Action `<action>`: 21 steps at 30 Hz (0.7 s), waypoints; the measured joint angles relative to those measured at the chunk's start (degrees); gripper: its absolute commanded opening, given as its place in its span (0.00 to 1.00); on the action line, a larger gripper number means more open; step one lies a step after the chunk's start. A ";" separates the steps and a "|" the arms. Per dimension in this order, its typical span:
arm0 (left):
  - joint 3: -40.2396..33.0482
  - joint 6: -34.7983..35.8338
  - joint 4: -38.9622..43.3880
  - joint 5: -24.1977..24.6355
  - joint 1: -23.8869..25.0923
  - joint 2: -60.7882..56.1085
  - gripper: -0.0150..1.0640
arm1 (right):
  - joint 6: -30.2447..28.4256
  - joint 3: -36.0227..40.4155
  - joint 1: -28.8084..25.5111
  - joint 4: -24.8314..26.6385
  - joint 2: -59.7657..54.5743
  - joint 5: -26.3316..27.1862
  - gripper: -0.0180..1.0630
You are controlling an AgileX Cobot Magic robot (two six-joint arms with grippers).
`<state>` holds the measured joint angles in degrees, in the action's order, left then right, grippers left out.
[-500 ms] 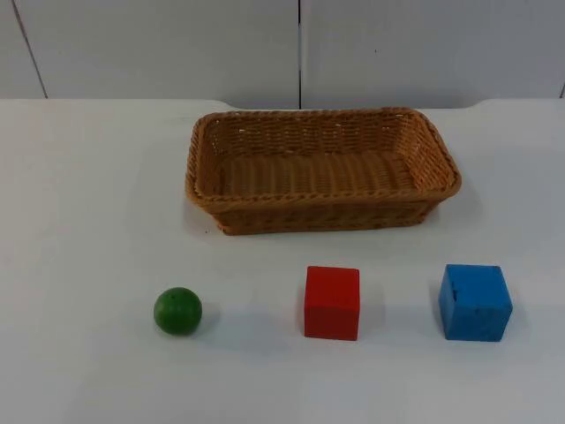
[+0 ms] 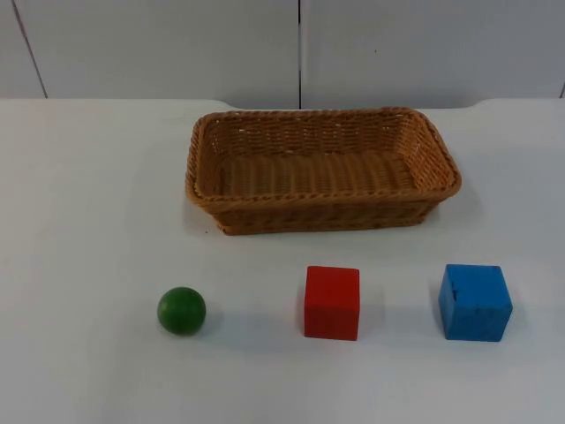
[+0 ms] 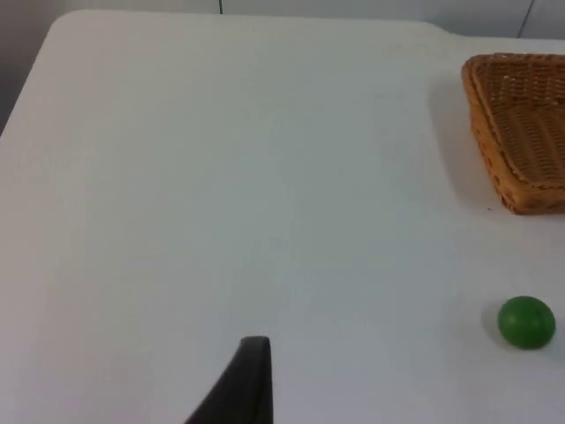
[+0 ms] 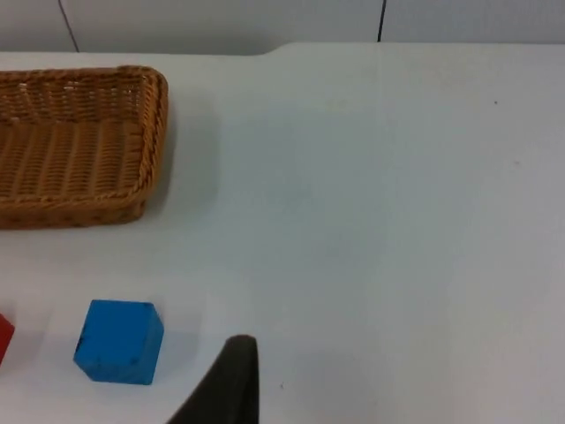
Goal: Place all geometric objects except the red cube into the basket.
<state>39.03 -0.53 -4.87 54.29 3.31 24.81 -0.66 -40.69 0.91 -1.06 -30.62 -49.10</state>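
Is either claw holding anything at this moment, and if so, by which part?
Nothing is held. The green ball, red cube and blue cube all sit free on the table in front of the basket.

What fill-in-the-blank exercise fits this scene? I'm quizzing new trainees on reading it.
1. The basket holds ____ objects.
2. The red cube sits between the green ball and the ____ cube.
3. All three objects rest on the ____ table.
Missing words: no; blue; white.
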 measured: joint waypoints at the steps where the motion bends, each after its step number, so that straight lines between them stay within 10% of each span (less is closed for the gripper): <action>1: 0.61 0.00 0.00 -1.00 0.00 2.38 0.99 | 0.00 -0.10 0.00 0.00 -2.50 1.31 0.99; 21: 3.57 -13.11 -9.68 -7.73 0.00 31.36 0.86 | -0.95 -0.10 0.00 2.58 -24.32 5.45 0.99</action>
<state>42.61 -13.64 -14.55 46.57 3.31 56.16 -1.61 -40.80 0.91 1.52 -54.94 -43.65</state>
